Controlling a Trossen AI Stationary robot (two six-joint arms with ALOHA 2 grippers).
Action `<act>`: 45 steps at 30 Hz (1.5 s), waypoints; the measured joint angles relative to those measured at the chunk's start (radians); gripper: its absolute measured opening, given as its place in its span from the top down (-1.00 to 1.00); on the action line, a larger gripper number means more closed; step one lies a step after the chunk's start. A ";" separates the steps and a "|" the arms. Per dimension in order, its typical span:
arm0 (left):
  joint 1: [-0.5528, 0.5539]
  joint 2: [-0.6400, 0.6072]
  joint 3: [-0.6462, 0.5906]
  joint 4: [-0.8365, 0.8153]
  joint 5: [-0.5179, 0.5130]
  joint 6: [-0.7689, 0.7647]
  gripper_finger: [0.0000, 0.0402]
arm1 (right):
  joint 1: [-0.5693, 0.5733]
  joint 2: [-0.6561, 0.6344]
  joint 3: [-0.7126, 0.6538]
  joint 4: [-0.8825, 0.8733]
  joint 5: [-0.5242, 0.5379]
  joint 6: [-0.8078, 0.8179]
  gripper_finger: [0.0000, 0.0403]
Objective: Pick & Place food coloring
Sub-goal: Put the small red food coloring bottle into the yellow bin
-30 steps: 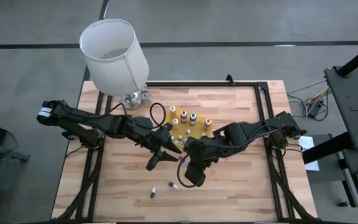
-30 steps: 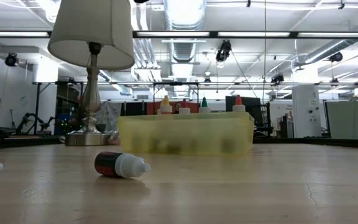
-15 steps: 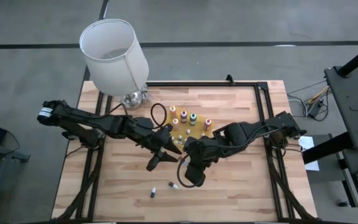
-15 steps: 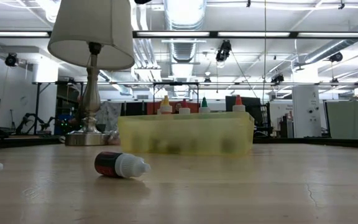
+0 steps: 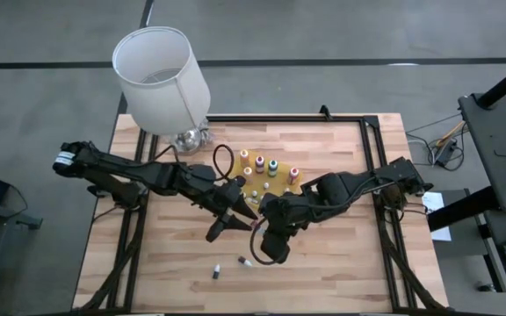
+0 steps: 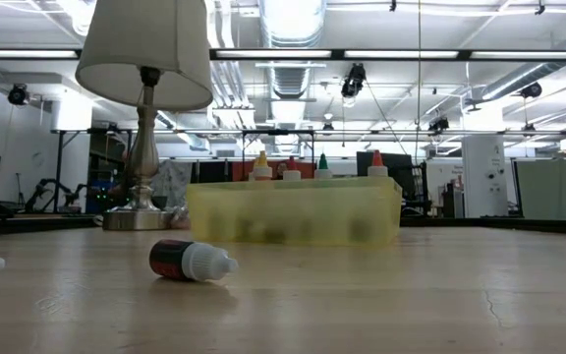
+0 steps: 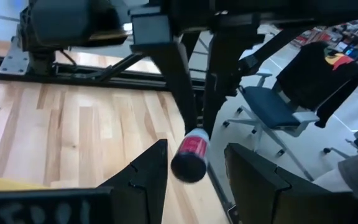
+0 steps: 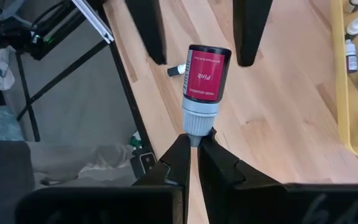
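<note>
Right gripper pinches pink bottle by tip (near yellow tray); left gripper spread around its base, no contact visible.

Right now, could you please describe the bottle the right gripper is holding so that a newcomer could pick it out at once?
Start at the yellow tray on the wooden table; just in front of it the two grippers meet. The right gripper pinches the pink bottle by its pale tip, between the left gripper's open fingers. Unlike the loose bottles lying flat, it hangs in the air.
</note>
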 joint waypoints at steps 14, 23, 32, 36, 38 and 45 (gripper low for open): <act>0.000 0.000 0.000 -0.002 0.019 -0.017 0.34 | -0.005 0.000 0.000 0.035 0.001 -0.008 0.91; 0.000 0.000 0.000 -0.003 0.019 -0.027 0.34 | -0.005 0.000 0.000 0.035 0.002 -0.008 0.91; 0.000 0.000 0.000 -0.006 0.019 -0.040 0.43 | -0.006 0.000 0.000 0.036 0.003 -0.015 0.91; 0.000 0.000 0.000 -0.007 0.019 -0.041 0.50 | -0.010 0.000 0.000 0.038 0.003 -0.023 0.91; 0.000 0.000 0.000 -0.010 0.019 -0.041 0.54 | -0.011 0.000 0.000 0.039 0.003 -0.023 0.91; 0.000 0.000 -0.001 -0.011 0.022 -0.042 0.74 | -0.011 0.000 0.000 0.037 0.003 -0.024 0.91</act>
